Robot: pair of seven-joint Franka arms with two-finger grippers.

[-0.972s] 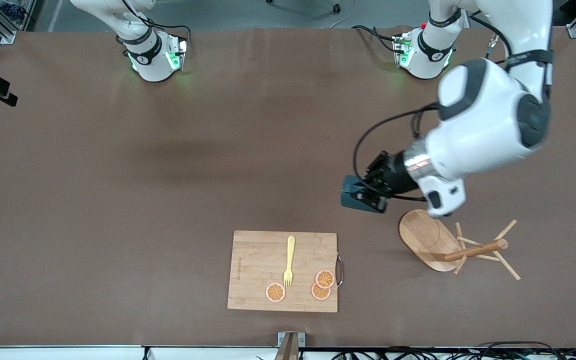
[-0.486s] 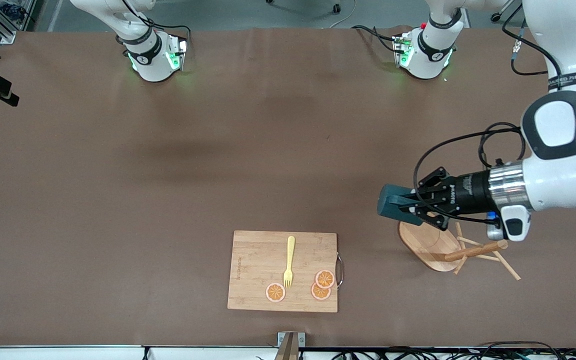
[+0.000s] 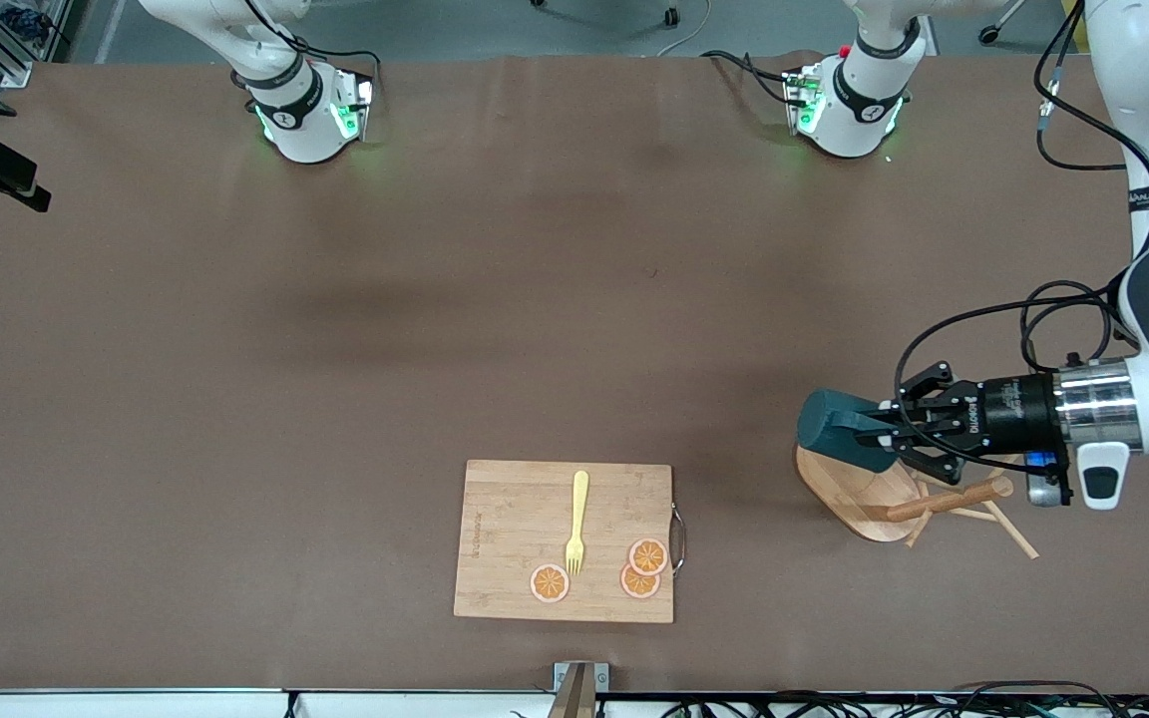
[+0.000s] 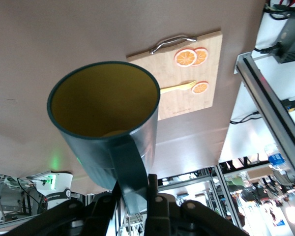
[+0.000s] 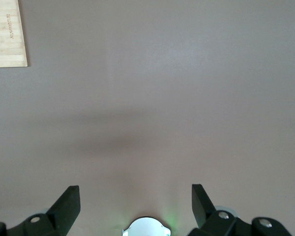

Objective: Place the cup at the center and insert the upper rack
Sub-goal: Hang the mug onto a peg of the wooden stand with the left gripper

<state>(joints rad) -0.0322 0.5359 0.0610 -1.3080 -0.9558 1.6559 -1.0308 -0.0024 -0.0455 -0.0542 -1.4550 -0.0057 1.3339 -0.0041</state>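
My left gripper (image 3: pixel 886 436) is shut on the handle of the dark teal cup (image 3: pixel 837 429) and holds it on its side in the air, over the oval base of the upper rack (image 3: pixel 849 492). The rack is a light wooden mug tree that stands upright, its pole (image 3: pixel 949 499) pointing up. In the left wrist view the cup (image 4: pixel 105 142) shows its mustard-yellow inside, with my left gripper (image 4: pixel 135 189) clamped on the handle. My right gripper (image 5: pixel 135 199) is open and empty above bare table; it shows at the left edge of the front view.
A bamboo cutting board (image 3: pixel 510 538) with a yellow fork (image 3: pixel 576 522) and three orange slices (image 3: pixel 647 555) lies near the front edge. It also shows in the left wrist view (image 4: pixel 187 105). Its corner (image 5: pixel 7 34) shows in the right wrist view.
My left gripper has carried the cup toward the left arm's end of the table and come over the rack's base. The right arm waits unmoved.
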